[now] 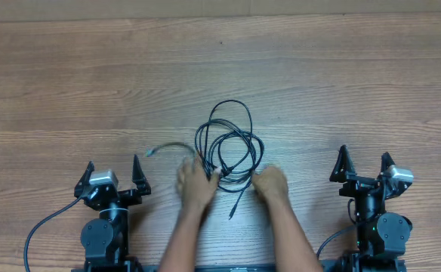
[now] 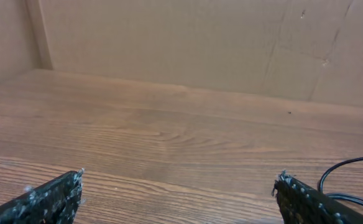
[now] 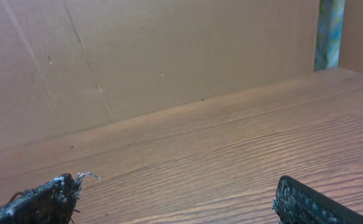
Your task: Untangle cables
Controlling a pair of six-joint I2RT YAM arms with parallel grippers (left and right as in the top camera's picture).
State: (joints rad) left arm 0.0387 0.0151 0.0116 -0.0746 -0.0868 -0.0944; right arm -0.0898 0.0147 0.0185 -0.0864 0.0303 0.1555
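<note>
The thin black cables (image 1: 232, 143) lie in a tangled coil at the table's middle, with one loose end (image 1: 164, 149) trailing left and another (image 1: 238, 202) trailing toward the front. Two human hands (image 1: 198, 183) (image 1: 272, 183) rest on the near side of the coil. My left gripper (image 1: 113, 170) is open and empty at the front left, well left of the coil. A loop of cable shows at the right edge of the left wrist view (image 2: 349, 180). My right gripper (image 1: 364, 162) is open and empty at the front right.
Thick black wires (image 1: 43, 227) run from the arm bases at the front. A brown cardboard wall (image 2: 188, 43) stands behind the wooden table (image 1: 220, 68).
</note>
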